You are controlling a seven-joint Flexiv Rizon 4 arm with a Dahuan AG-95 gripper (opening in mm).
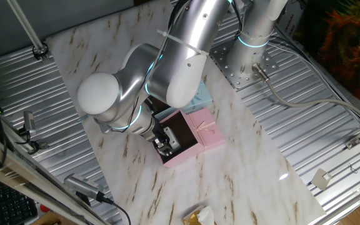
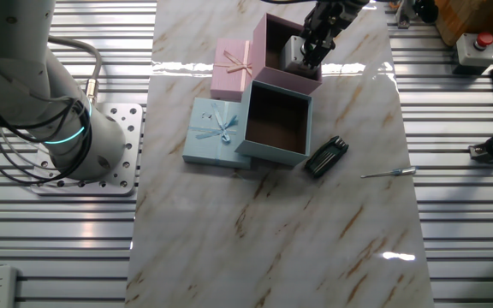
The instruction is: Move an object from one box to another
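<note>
Marble table [image 2: 272,231]: object [image 2: 294,49] at gripper [image 2: 312,51].

Silver-white rounded arm [image 1: 167,69], glowing cyan joint rings, black cables, perforated grey base plate [image 2: 114,150], dark gripper [image 2: 315,53].

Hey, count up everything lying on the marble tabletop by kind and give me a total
Open boxes: 2, the blue box and the pink box
Lids with bows: 2, the blue lid and the pink lid
Small blocks: 1, the block in the pink box
Black gadgets: 1
Thin metal tools: 1
White-and-gold items: 1
Total: 8
</note>
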